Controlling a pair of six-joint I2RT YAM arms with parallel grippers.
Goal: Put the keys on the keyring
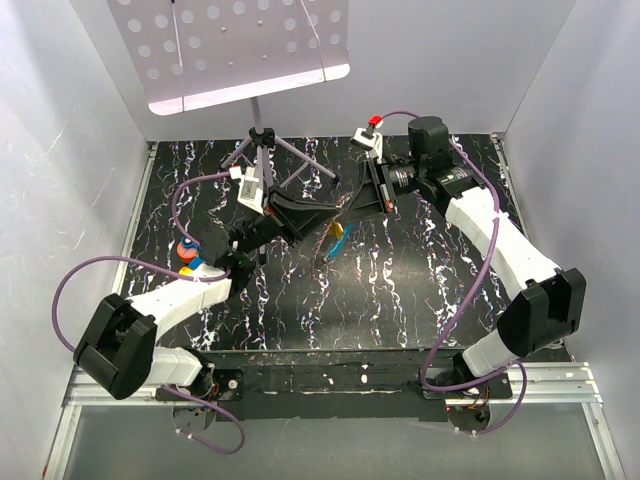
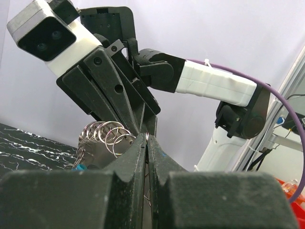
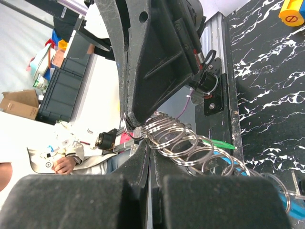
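My two grippers meet above the middle of the table. The keyring is a chain of several silver rings (image 3: 178,140), which also shows in the left wrist view (image 2: 102,136). My left gripper (image 1: 312,216) is shut on a thin ring wire at its tips (image 2: 147,139). My right gripper (image 1: 357,203) is shut, with a ring caught at its tips (image 3: 150,145). A bright blue key (image 1: 339,244) hangs below the grippers with a yellow bit just above it. A blue edge shows behind the rings (image 3: 285,202). I cannot tell whether the yellow bit is the yellow-orange key.
A tripod stand (image 1: 262,140) with a perforated white plate stands at the back. Small orange, blue and yellow objects (image 1: 187,260) lie by the left arm; one yellow piece shows in the right wrist view (image 3: 291,11). White walls enclose the black marbled table (image 1: 400,290).
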